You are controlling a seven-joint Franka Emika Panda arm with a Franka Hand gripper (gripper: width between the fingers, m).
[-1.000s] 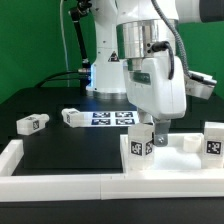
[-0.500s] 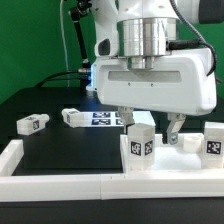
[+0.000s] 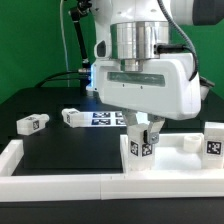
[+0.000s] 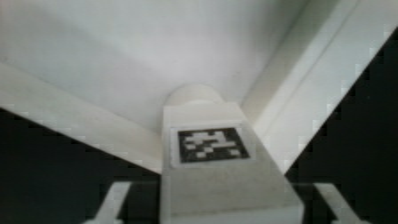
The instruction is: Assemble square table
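White leg stands upright at the tabletop's 8 o'clock corner, presumably for screwing in, gripper straddling it from 12 o'clock; it is pinching the leg.

No letters, numbers or brand names legible anywhere. Only signs are black-and-white square tags. One is on the upright leg, its blocky pattern plainest in the wrist view. One is on the right-hand leg, at the exterior view's right. One each is on the leftmost lying leg and the second lying leg. Several are printed on the marker board, flat on the dark surface.
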